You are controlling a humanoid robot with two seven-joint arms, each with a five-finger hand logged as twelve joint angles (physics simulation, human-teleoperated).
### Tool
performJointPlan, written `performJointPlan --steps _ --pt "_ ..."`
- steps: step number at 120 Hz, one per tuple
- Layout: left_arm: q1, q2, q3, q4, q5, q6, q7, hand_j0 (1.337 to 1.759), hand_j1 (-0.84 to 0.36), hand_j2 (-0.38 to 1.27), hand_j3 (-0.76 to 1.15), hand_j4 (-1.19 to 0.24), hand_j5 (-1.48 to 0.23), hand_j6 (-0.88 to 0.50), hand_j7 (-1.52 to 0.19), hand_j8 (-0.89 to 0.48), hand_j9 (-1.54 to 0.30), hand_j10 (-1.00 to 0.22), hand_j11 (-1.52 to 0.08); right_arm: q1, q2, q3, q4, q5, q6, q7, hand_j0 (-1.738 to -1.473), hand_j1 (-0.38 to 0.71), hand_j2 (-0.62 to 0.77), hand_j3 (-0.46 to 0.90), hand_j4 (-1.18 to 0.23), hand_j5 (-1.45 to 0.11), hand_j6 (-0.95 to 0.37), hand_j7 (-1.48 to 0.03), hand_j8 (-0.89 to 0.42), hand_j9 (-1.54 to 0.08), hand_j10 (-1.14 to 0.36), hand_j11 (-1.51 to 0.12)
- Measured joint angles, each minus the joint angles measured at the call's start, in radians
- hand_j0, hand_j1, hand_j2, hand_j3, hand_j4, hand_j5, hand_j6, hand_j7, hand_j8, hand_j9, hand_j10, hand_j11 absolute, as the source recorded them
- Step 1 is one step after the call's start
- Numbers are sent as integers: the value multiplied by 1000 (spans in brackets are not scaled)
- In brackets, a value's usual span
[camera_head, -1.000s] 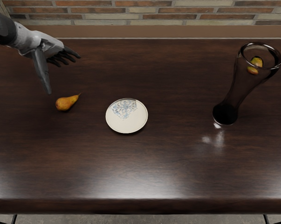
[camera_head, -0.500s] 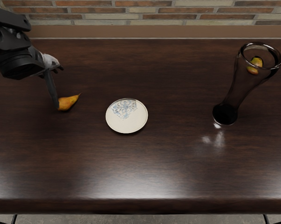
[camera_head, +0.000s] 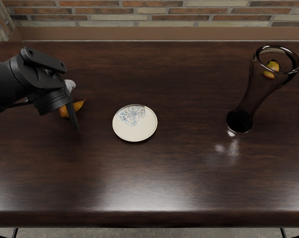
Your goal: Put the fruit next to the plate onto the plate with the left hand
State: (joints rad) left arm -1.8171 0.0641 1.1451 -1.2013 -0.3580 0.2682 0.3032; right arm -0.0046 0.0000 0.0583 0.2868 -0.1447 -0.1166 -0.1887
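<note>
1. Head view, the only one given: a dark wooden table [camera_head: 179, 173] with a small pale plate [camera_head: 135, 137] near its middle.
2. Left of the plate, near but not touching it: the pear [camera_head: 78, 105], lying on the wood, not yet on the plate.
3. Long axis slanted, with the stem end toward the plate and a little to the table's far side, and the fat end away from the plate. Partly covered by the wrist and a finger, with the stem end and much of the fat end showing.
4. Right over the pear, on its side away from the plate: the left hand [camera_head: 70, 87], come in from the left edge and almost wholly hidden behind its own dark wrist.
5. Grip: cannot tell whether slack, closed, or already around the fruit.
6. Judged to be the grasping step, with no sideways gap left between hand and pear. After that, a short carry rightward to the plate.
7. Well right of the plate: a tall dark glass vase [camera_head: 258, 94] with a second fruit [camera_head: 271, 69] inside, clearly not the one meant.
8. Right arm out of sight, so the left is the nearer anyway.
</note>
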Motion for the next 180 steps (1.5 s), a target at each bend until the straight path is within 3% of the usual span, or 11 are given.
performJointPlan --steps 57,180 --pt "52 -5 -4 15 4 93 2 1658 158 32 0 -160 -207 -160 -207 -160 -207 -160 -207 0 0 0 0 0 0 0 -1658 -349 0 0 0 0 0 0 0 0 0 0" --pt "124 -61 0 89 9 200 -31 1658 -1 59 0 -293 -380 -293 -380 -293 -380 -293 -380 0 0 0 0 0 0 0 -1658 -349 0 0 0 0 0 0 0 0 0 0"
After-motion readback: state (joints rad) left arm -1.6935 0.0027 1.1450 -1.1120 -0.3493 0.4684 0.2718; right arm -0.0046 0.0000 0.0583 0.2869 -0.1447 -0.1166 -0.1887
